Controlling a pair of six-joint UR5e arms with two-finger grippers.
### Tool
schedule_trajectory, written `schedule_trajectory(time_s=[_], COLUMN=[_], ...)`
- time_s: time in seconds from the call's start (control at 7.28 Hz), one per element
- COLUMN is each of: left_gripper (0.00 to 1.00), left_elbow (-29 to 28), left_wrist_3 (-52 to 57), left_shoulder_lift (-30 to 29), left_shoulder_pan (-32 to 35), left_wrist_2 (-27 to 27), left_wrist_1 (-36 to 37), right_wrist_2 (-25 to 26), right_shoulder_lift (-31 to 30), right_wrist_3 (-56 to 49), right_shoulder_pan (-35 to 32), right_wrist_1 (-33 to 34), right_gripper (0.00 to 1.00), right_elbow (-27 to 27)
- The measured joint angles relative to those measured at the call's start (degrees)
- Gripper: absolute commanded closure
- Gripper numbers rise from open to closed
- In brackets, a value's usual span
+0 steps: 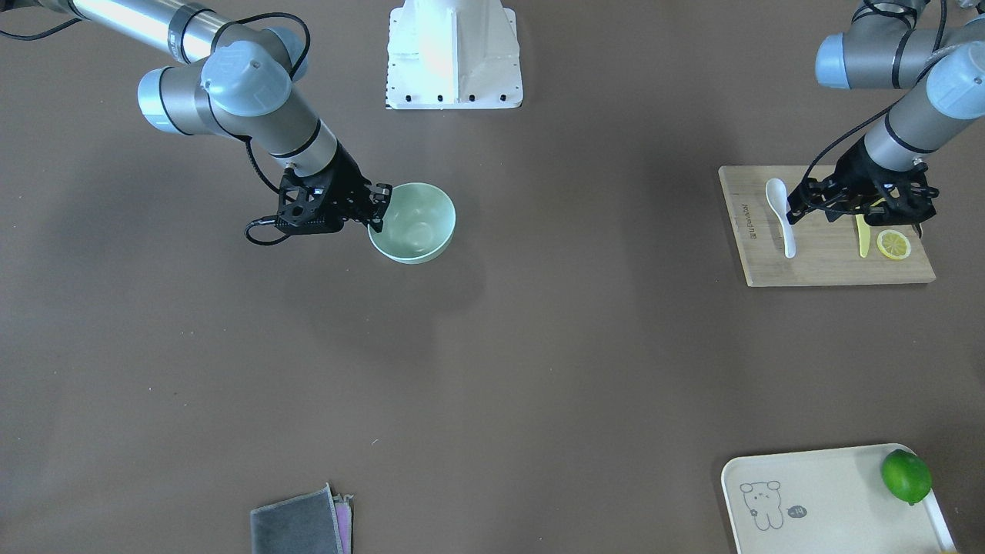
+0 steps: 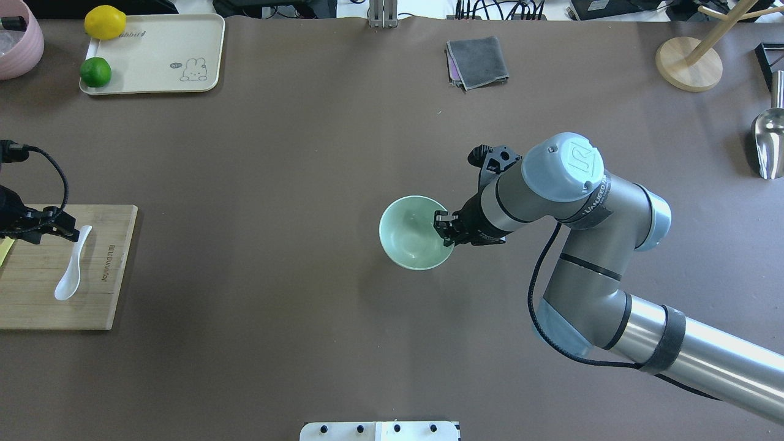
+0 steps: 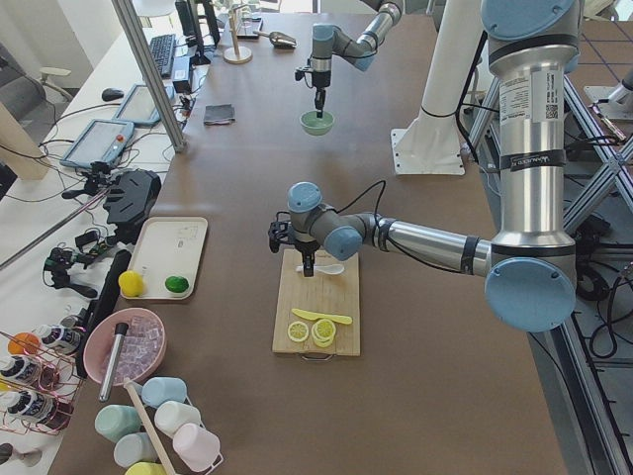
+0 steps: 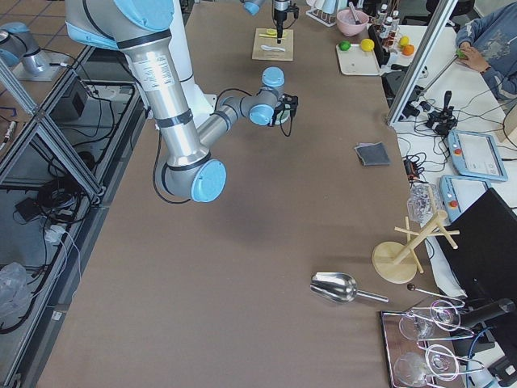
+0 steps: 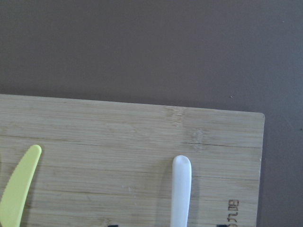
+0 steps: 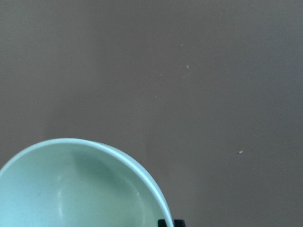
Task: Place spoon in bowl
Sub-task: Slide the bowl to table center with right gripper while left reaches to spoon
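With fingers spread, the left tool (image 1: 794, 209) is hovering over the handle of the spoon (image 2: 73, 264), which is lying ungrasped on the board (image 2: 37, 306). Meanwhile the right tool (image 2: 442, 225) is pinching the rim of the empty bowl (image 2: 407, 236), which is held in the air well apart above mid-worktop (image 2: 275, 184), so I judge that pickup, carry and drop are all still waiting.

brown table (image 1: 539, 346) | bowl (image 1: 432, 201) | wooden board (image 1: 831, 268) | tray (image 1: 835, 481) | grey cloth (image 1: 296, 525) | metal scoop (image 2: 768, 142)
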State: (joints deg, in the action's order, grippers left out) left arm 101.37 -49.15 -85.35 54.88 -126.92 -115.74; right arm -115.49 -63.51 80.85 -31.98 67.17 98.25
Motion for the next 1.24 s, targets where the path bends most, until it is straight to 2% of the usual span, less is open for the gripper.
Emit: schedule_trajectory(time_s=[0.55,0.82,1.24], left_gripper=[0.36,0.56,0.56], left_elbow=[-2.5,-3.3,-3.8], left_wrist_3=[-0.2,-0.3,-0.3], left_shoulder_lift=[-1.5,-1.6,-1.6], left_shoulder_pan=[-2.2,-2.5,-2.6], left_wrist_2=[0.8,0.9,1.0], left_wrist_1=[-1.8,-2.9,-3.1], right_wrist_2=[2.3,2.6,3.0], right_shoulder_lift=[2.4,2.7,3.3], right_wrist_3=[0.0,0.0,0.0], right_shoulder_pan=[2.0,2.5,2.9], right_wrist_1=[0.5,0.4,0.4], right_gripper=[1.00,1.00,1.00], right_elbow=[-1.7,-2.2,-2.5])
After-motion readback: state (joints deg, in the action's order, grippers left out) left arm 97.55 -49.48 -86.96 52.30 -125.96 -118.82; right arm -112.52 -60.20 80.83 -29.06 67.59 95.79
